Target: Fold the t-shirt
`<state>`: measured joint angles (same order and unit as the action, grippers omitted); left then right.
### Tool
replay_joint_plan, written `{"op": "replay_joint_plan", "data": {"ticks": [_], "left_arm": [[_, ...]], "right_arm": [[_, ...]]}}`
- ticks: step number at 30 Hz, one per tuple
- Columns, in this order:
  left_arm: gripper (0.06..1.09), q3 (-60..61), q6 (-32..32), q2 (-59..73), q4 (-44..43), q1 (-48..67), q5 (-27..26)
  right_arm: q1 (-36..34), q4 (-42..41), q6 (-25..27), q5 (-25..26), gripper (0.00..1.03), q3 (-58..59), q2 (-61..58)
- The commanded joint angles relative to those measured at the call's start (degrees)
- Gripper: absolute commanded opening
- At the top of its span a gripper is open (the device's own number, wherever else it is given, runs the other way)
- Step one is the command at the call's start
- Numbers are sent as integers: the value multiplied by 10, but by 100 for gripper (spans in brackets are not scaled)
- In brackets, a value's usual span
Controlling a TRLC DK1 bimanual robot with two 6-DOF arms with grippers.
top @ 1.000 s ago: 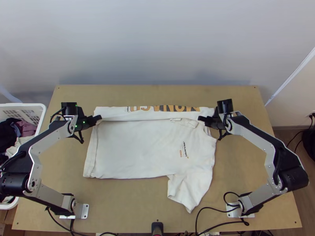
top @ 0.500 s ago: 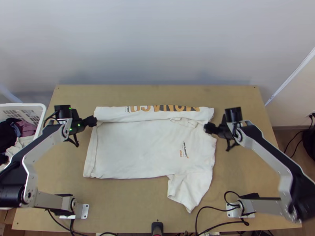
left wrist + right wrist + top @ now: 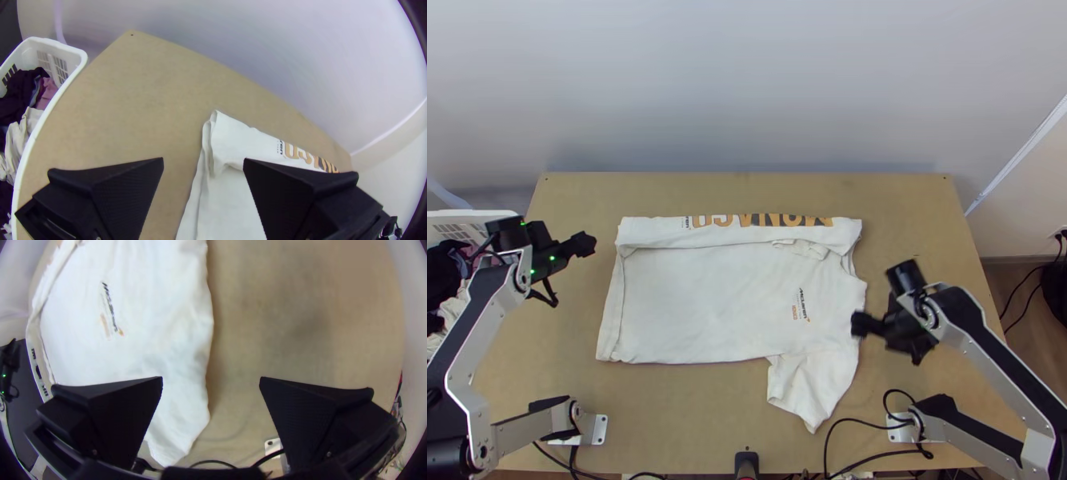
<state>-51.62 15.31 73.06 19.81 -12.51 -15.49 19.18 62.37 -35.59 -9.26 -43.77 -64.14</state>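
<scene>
Where the t-shirt (image 3: 707, 304) lies: the middle of the wooden table (image 3: 691, 416) is covered by it; the body is spread nearly flat, with slight wrinkles noted.
Far strip (image 3: 667, 234): folded over once onto the body along the shirt's length; orange and dark lettering is displayed on it.
Near sleeve (image 3: 807, 392): laid out from the body towards the table's near edge, loosely creased.
Chest print (image 3: 801, 306): small dark and orange marks, exposed on the body near the shirt's right-hand end in the top view.
Left gripper (image 3: 587, 243): positioned beyond the shirt's left-hand end, apart from the cloth; in the left wrist view its fingers (image 3: 120, 191) are parted widely, with nothing gripped.
Right gripper (image 3: 861, 324): positioned at the shirt's right-hand edge; in the right wrist view its fingers (image 3: 115, 413) are set wide apart, nothing gripped, one seen over the cloth and one over bare wood. Whether the cloth is touched cannot be told.
Basket (image 3: 495, 214): white, placed at the table's left side; dark, mauve and pale clothes (image 3: 20, 98) are contained.
Cables (image 3: 863, 425): black, run along the table's near edge.
</scene>
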Motion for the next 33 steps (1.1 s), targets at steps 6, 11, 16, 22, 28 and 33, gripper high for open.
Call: {"op": "replay_joint_plan", "data": {"ticks": [6,11,16,22,28,33], "left_arm": [[94,38,-10,-51,20,-2,-12],[94,47,-18,-65,30,-5,-12],[94,49,-27,-76,41,-12,-12],[94,42,-49,-89,61,-27,-17],[93,22,-142,-100,173,-33,-54],[93,17,-341,-110,385,-21,-66]], "right_arm": [[22,-8,-14,-59,72,59,7],[23,-71,-10,-59,49,69,-14],[23,-104,2,-59,18,69,-57],[35,-102,12,-59,18,69,-73],[36,-106,33,-58,4,72,-67],[41,-106,33,-58,3,76,-60]]}}
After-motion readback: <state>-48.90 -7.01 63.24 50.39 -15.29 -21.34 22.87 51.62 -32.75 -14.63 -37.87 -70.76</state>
